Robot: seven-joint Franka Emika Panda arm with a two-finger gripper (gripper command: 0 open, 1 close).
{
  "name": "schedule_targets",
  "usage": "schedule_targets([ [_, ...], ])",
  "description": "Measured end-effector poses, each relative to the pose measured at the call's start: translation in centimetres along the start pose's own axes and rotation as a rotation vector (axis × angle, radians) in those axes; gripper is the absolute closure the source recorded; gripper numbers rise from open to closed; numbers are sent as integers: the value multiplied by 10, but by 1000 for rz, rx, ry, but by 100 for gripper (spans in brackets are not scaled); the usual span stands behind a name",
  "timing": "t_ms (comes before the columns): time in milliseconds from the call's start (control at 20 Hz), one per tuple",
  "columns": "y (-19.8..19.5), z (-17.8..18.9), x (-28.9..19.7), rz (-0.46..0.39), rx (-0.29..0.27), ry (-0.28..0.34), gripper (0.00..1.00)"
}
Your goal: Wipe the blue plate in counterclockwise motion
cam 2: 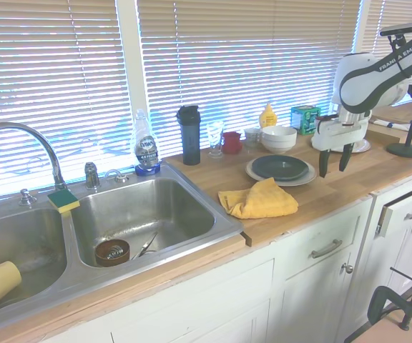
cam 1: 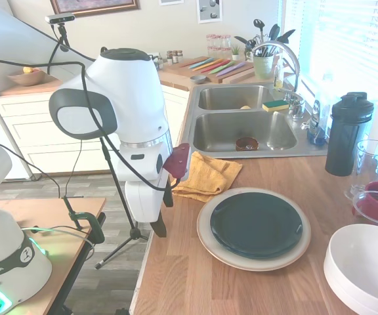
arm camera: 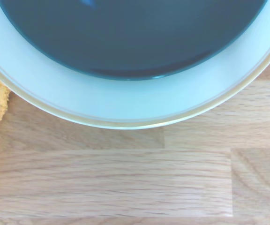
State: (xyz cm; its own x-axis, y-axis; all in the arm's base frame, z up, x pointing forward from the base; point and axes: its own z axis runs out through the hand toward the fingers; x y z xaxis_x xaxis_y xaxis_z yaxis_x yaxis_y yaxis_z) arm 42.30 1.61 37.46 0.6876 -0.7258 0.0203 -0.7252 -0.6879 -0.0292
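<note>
Nearest our wrist camera lies the wooden countertop (arm camera: 135,183), its butcher-block planks running under the rim of the cream plate (arm camera: 125,110). Our gripper (cam 2: 335,163) hangs over the bare wood just beside that plate, near the counter's front edge, with its two dark fingers (cam 2: 323,163) spread apart and holding nothing. It touches neither plate nor cloth.

The blue plate (cam 1: 256,224) sits stacked on top of the larger cream plate, roughly centred, so a pale ring shows all around it. In the wrist view its dark glossy surface (arm camera: 135,33) fills the upper part of the picture.

On the sink side of the plates a crumpled yellow cloth (cam 2: 257,199) lies on the counter, close to the cream plate's rim; we see a corner of it in the wrist view too.

Beyond the plates, toward the window, we see stacked white bowls (cam 2: 279,138), a red mug (cam 2: 231,142) and a black shaker bottle (cam 2: 189,134). Further along sits the stainless double sink (cam 2: 141,214), with a dish soap bottle (cam 2: 146,146) and a yellow-green sponge (cam 2: 63,200) on its rim.
</note>
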Motion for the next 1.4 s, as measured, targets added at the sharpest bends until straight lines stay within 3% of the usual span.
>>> schedule_targets([
  [300,-11,-13,-1,9,2,13,0],
  [600,-39,-48,-28,-31,-5,74,0],
  [1050,-78,-93,-122,-146,-22,152,0],
  [1400,-106,-90,-205,-267,-56,201,0],
])
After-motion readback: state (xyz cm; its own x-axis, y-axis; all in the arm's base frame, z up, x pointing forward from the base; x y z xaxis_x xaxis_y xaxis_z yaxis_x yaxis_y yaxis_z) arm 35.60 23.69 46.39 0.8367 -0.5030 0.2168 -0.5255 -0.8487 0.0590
